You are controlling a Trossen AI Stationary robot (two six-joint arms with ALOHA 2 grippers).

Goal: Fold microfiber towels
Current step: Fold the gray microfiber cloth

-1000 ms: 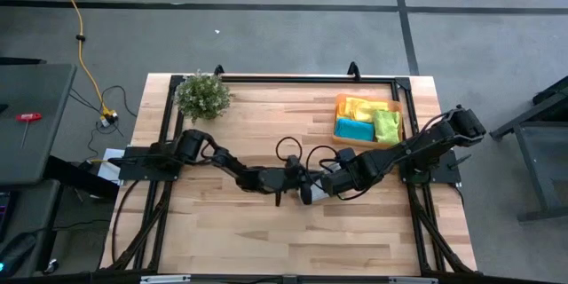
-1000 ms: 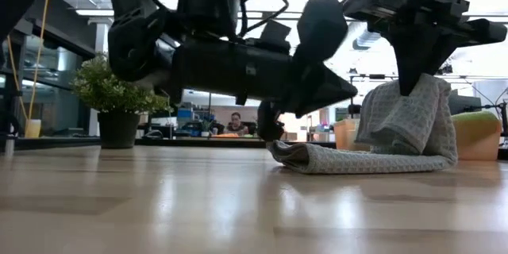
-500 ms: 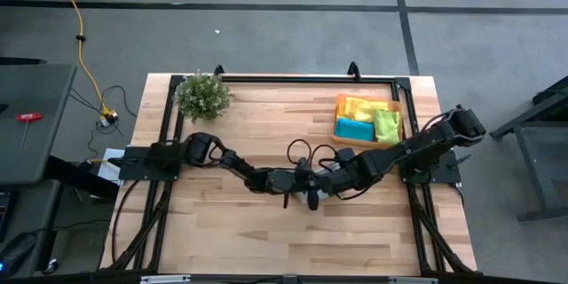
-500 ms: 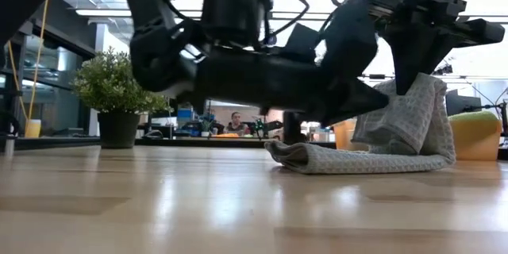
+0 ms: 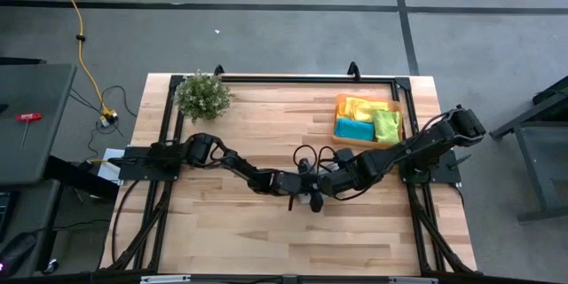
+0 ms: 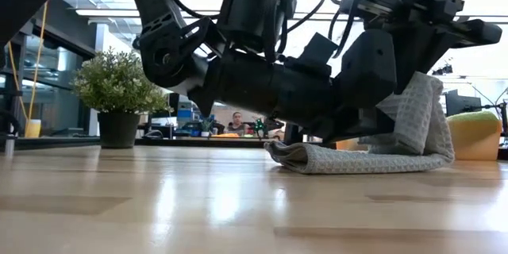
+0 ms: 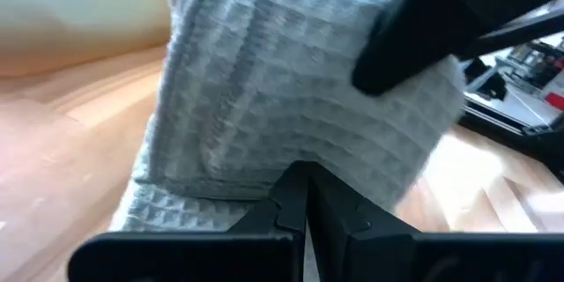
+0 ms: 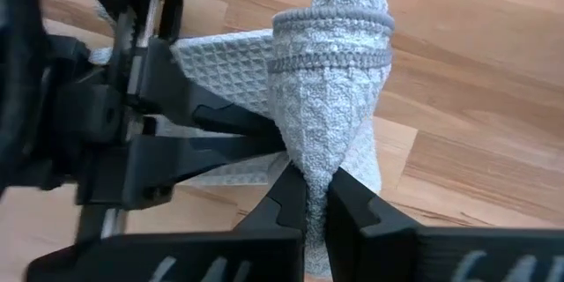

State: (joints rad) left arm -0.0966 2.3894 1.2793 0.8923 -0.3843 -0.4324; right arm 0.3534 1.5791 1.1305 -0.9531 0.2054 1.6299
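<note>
Wooden table (image 5: 222, 231) on grey floor (image 5: 266, 35), plant (image 5: 202, 95) at one corner

The whole table (image 5: 222, 222) is seen from straight overhead in the high view. It is viewed level from its surface in the low view, facing the room behind. The grey towel (image 6: 373, 155) is framed at very close range by both wrist views, and is shared with the low view.
</note>
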